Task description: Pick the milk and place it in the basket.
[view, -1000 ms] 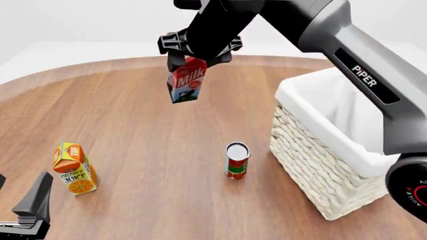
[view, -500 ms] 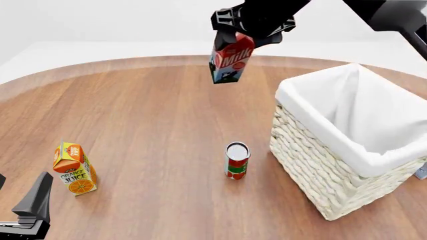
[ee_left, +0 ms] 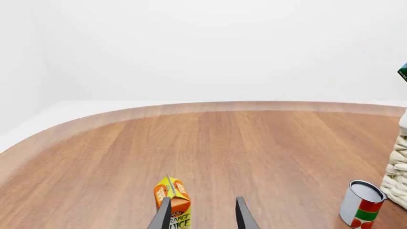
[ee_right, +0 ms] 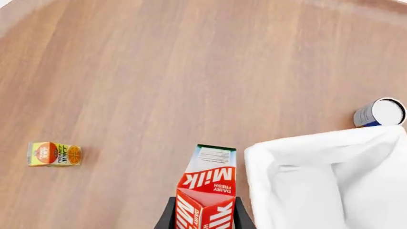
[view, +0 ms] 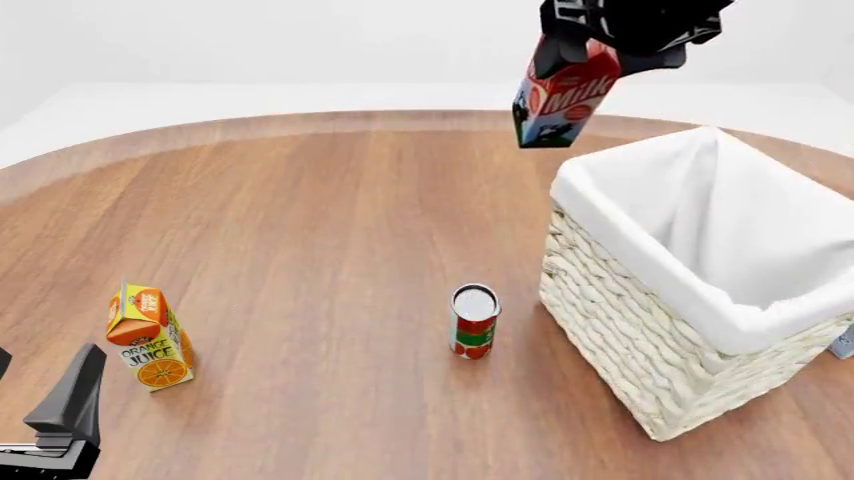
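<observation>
My right gripper (view: 597, 52) is shut on the gabled top of the red milk carton (view: 566, 97) and holds it high in the air, tilted, just past the far left corner of the cream wicker basket (view: 627, 330). In the right wrist view the milk (ee_right: 210, 183) hangs between my fingers (ee_right: 167, 215), beside the basket's white liner (ee_right: 318, 176) and outside its rim. My left gripper (ee_left: 202, 220) is open and empty, low at the table's near left (view: 74, 405).
An orange juice carton (view: 150, 340) stands at the near left, just ahead of my left gripper (ee_left: 173, 200). A red-and-green can (view: 474, 320) stands left of the basket's near wall. The round wooden table's edge curves along the back.
My right gripper has carried the milk to the right and slightly up, from over the table's far middle to beside the basket's far left corner. The left arm has not moved.
</observation>
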Controlling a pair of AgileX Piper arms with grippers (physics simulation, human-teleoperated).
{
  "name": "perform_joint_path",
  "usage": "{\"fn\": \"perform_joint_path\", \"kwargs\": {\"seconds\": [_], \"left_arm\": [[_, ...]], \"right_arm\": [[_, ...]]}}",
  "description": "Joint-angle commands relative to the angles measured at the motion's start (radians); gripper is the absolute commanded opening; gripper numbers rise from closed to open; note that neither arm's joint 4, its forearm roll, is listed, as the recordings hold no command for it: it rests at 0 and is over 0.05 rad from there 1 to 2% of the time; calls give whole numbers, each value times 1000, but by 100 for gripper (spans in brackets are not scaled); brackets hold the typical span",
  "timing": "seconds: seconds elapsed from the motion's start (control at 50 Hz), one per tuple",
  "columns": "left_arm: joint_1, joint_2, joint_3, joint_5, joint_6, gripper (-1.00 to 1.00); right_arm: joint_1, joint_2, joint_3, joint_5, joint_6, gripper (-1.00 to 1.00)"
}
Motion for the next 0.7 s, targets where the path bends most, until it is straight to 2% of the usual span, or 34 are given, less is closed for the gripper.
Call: {"fn": "perform_joint_path", "kwargs": {"seconds": [0.02, 0.7], "left_arm": [[0, 0, 0, 0, 0, 100], [0, 0, 0, 0, 0, 100]], "right_arm": [[-84, -78, 48, 0, 3, -100], [-286, -194, 212, 0, -17, -100]]}}
